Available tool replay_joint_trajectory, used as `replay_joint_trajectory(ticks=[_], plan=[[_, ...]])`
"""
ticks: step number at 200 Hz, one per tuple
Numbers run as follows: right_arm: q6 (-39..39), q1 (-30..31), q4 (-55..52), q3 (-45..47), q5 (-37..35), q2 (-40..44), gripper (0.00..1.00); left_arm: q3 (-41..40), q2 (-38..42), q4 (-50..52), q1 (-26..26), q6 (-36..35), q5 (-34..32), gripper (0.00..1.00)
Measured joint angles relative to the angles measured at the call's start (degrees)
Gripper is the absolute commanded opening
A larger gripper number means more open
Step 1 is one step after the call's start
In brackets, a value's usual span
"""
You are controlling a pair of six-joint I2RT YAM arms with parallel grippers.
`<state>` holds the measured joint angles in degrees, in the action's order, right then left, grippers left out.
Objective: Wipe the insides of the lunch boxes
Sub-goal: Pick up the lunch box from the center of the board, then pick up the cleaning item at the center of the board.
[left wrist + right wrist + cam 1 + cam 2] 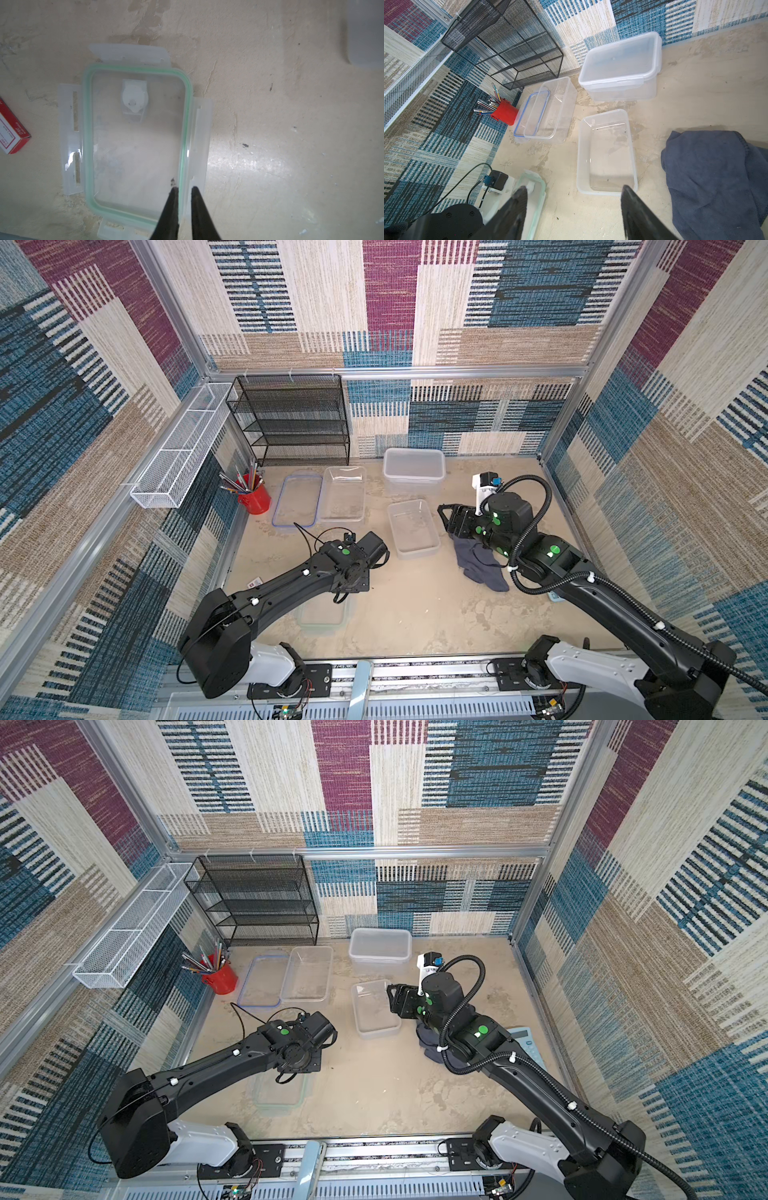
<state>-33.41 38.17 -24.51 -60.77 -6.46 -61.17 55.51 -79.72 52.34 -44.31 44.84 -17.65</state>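
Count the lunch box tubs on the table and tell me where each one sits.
3. A deep tub at the back, a shallow clear tub beside the blue-rimmed lid, and a smaller tub in front of the deep one, next to the dark cloth. None seems hidden.

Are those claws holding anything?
The right gripper is open and empty. The left gripper hovers over one long edge of the green-rimmed lid; it holds nothing.

Three lunch boxes, two loose lids (blue-rimmed, green-rimmed), one cloth, one cup.
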Motion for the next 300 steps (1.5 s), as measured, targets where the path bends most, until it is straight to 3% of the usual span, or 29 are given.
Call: replay_joint_trajectory(ticks=[19,49,68,96,162,187,209,254,282,300], plan=[[0.00,0.00,-0.37,0.04,-0.20,0.46,0.74,0.94,-0.07,-0.07,0.07,0.00,0.02,0.25],[0.61,-0.68,-3.04,-0.37,-2.19,0.31,0.89,4.50,1.40,-0.39,0.07,-0.52,0.11,0.51],[2.03,-4.39,-5.86,-0.63,-2.60,-1.55,0.93,7.96,2.12,-2.08,0.09,-2.95,1.81,0.69],[4.07,-10.19,-10.14,1.64,-4.09,-6.12,0.98,13.57,0.44,-6.56,0.79,-7.26,6.71,0.83],[8.68,-20.96,-8.96,2.14,-3.98,-20.33,0.99,21.90,-11.32,-14.45,9.14,-12.04,23.52,0.87],[10.38,-22.34,-6.67,-0.46,-1.20,-27.71,0.99,21.51,-14.78,-18.62,14.62,-11.89,30.80,0.87],[11.08,-22.91,-5.07,-2.01,0.59,-33.99,1.00,22.53,-18.10,-20.55,16.17,-11.80,34.47,0.87],[11.37,-23.15,-2.75,-1.44,2.67,-41.13,0.72,28.04,-25.66,-21.46,16.70,-12.39,37.77,0.86],[11.08,-23.26,0.90,0.57,3.08,-41.00,0.46,29.62,-28.65,-20.76,16.90,-12.68,37.70,0.86],[10.86,-23.23,2.29,1.51,3.98,-40.48,0.24,30.27,-29.68,-20.81,16.94,-12.81,37.73,0.84]])
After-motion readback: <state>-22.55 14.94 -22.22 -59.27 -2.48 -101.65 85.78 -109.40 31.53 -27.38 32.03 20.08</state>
